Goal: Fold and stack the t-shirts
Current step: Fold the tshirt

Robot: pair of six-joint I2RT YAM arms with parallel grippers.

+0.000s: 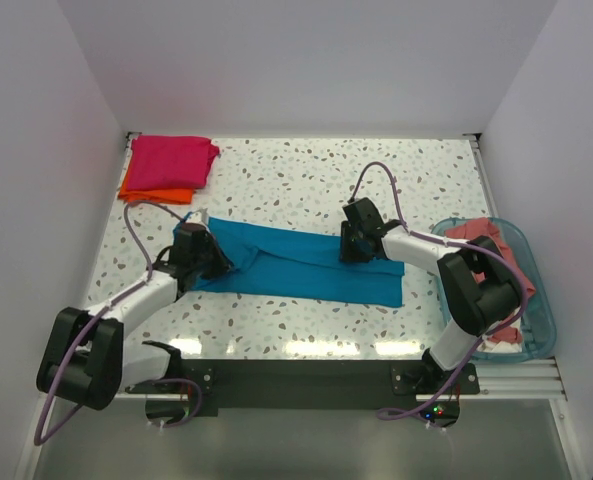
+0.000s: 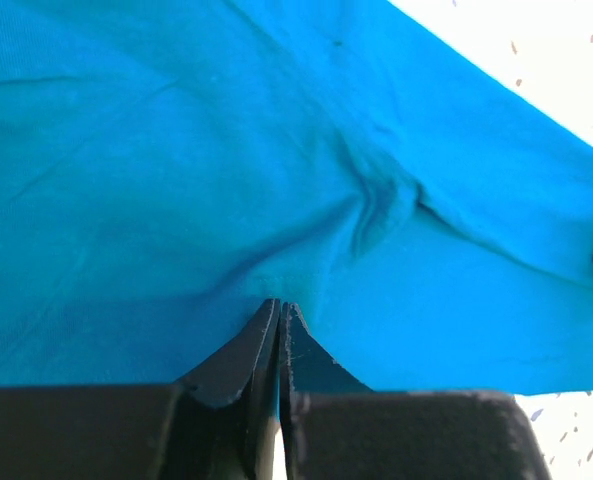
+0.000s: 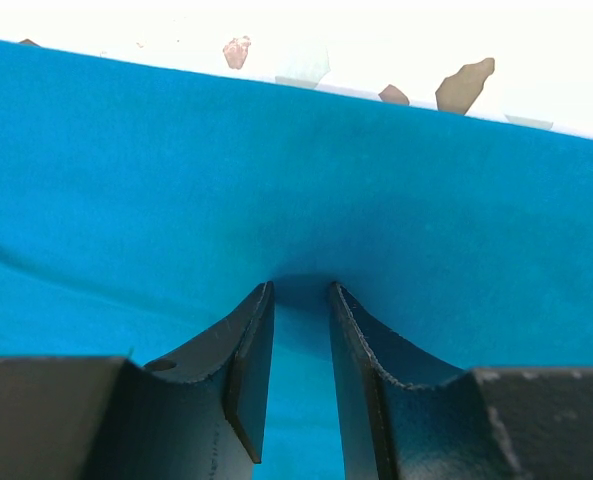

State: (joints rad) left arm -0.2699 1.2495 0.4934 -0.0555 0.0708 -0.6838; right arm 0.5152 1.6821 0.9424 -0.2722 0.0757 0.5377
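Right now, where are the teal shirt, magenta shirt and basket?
Teal blue cloth t-shirt (image 1: 306, 265): top view, middle.
Magenta pink folded t-shirt (image 1: 171, 162): top view, middle.
Clear blue-tinted plastic basket (image 1: 542, 300): top view, right rim.

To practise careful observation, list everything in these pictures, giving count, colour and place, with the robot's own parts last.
teal t-shirt: one, teal blue, spread across the table's middle
magenta t-shirt: one, magenta pink, folded, far left corner, on the orange one
orange t-shirt: one, orange, under the magenta one
salmon t-shirt: one, salmon pink, in the basket
basket: one, clear blue-tinted, right edge
table: one, white, speckled
left arm: one, white and black
right arm: one, white and black
left fingers: black, shut on teal cloth
right fingers: black, teal cloth between them
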